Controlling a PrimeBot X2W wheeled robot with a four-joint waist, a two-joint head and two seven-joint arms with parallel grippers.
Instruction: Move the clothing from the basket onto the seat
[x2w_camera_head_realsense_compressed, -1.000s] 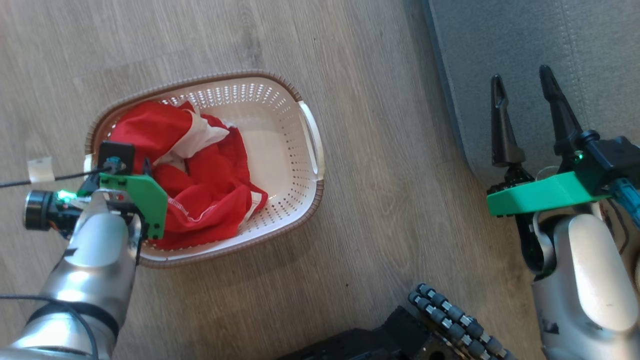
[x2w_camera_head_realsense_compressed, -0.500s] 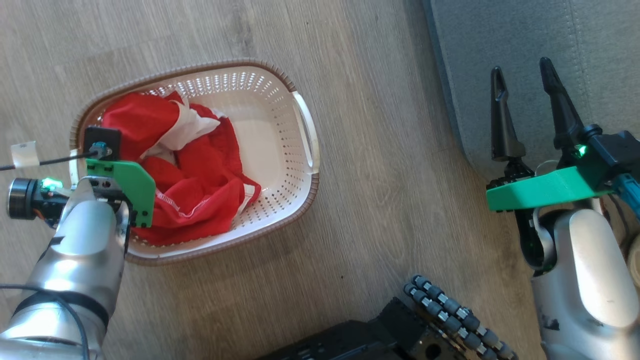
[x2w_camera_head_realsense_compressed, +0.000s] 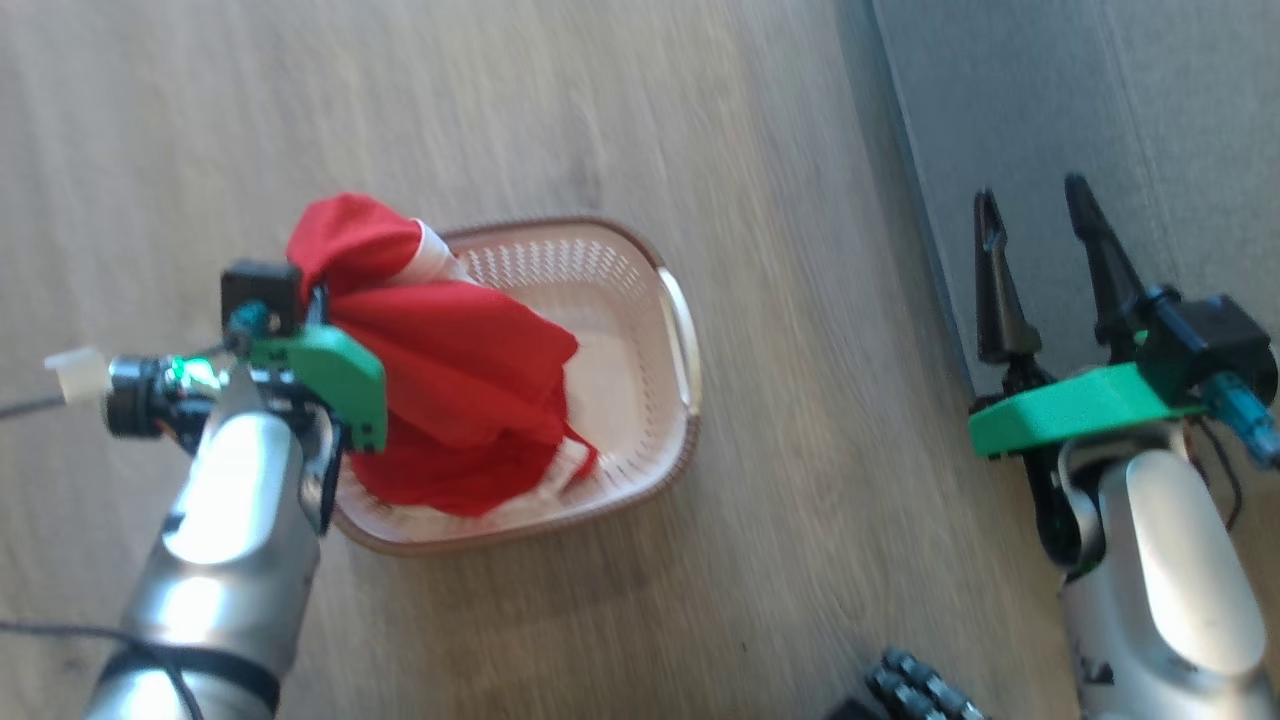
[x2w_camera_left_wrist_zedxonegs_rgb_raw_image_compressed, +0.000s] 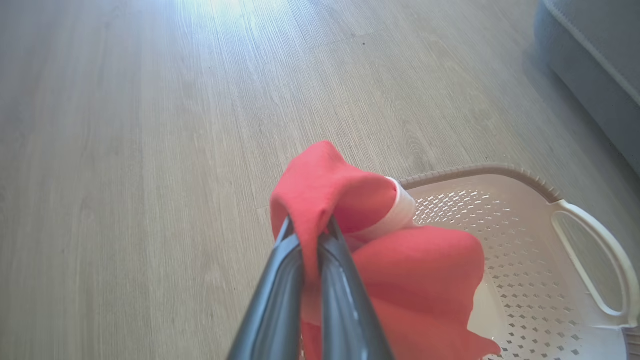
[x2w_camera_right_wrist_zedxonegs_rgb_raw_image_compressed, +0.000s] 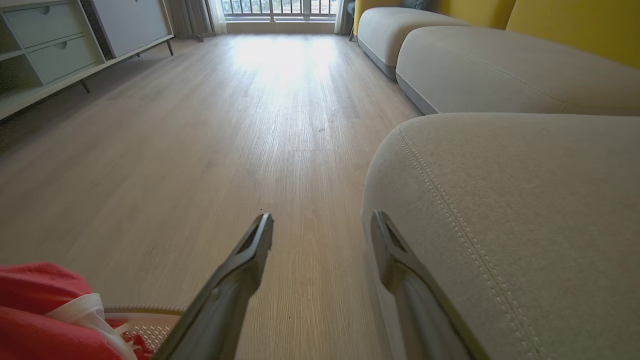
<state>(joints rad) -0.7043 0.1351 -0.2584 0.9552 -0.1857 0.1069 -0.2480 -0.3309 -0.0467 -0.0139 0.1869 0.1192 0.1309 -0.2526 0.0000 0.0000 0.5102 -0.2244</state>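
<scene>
My left gripper (x2w_camera_left_wrist_zedxonegs_rgb_raw_image_compressed: 310, 230) is shut on a fold of the red clothing (x2w_camera_left_wrist_zedxonegs_rgb_raw_image_compressed: 420, 280), which it holds up above the basket (x2w_camera_left_wrist_zedxonegs_rgb_raw_image_compressed: 480, 172). In the head view the clothing (x2w_camera_head_realsense_compressed: 460, 370) hangs from the left gripper (x2w_camera_head_realsense_compressed: 315, 290) over the left half of the cream basket (x2w_camera_head_realsense_compressed: 660, 300), its lower folds still lying inside. My right gripper (x2w_camera_head_realsense_compressed: 1035, 215) stands open and empty at the edge of the grey seat (x2w_camera_head_realsense_compressed: 1100, 90). Its fingers (x2w_camera_right_wrist_zedxonegs_rgb_raw_image_compressed: 250, 250) frame the floor beside the seat's rounded corner (x2w_camera_right_wrist_zedxonegs_rgb_raw_image_compressed: 500, 200) in the right wrist view, where the clothing (x2w_camera_right_wrist_zedxonegs_rgb_raw_image_compressed: 40, 305) shows at the lower left.
Wooden floor (x2w_camera_head_realsense_compressed: 800, 400) lies between the basket and the seat. More sofa cushions (x2w_camera_right_wrist_zedxonegs_rgb_raw_image_compressed: 480, 60) run along the right, with yellow back cushions (x2w_camera_right_wrist_zedxonegs_rgb_raw_image_compressed: 570, 25) behind. A low cabinet with drawers (x2w_camera_right_wrist_zedxonegs_rgb_raw_image_compressed: 55, 45) stands along the far left wall.
My left gripper has shut on the red clothing and lifted it up out of the basket. The head camera has shifted too. The right gripper stays open by the seat.
</scene>
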